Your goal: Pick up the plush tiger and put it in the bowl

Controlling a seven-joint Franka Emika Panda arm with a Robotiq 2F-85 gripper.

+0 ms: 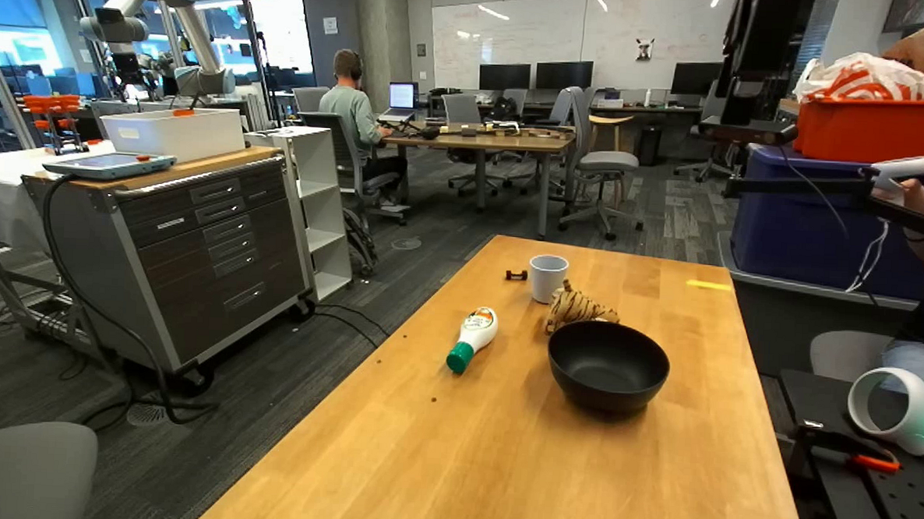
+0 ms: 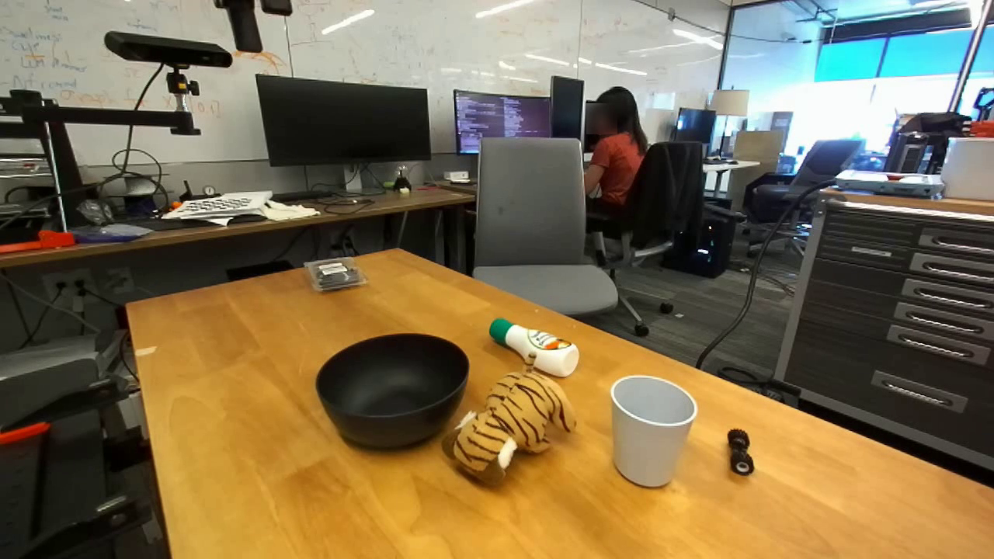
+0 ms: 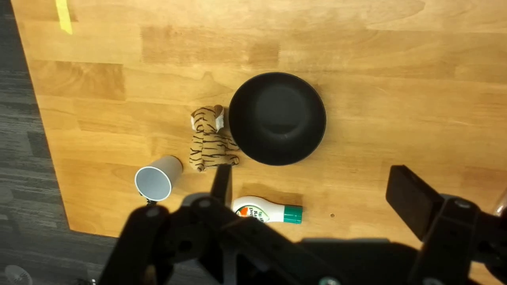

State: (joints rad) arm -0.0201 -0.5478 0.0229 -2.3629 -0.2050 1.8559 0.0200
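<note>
The plush tiger, tan-orange with dark stripes, lies on the wooden table close beside the black bowl. In the wrist view its paws reach the bowl's edge; I cannot tell if they touch. The tiger and the bowl show in both exterior views. The bowl is upright and has nothing in it. My gripper is open, its fingers wide apart with nothing between them. It is above the table, and the tiger and bowl lie beyond its fingertips in the wrist view.
A white bottle with green cap lies on its side, partly hidden by the left finger. A small white cup stands beside the tiger near the table's end. A small dark dumbbell-shaped piece lies past the cup. A clear box sits farther along.
</note>
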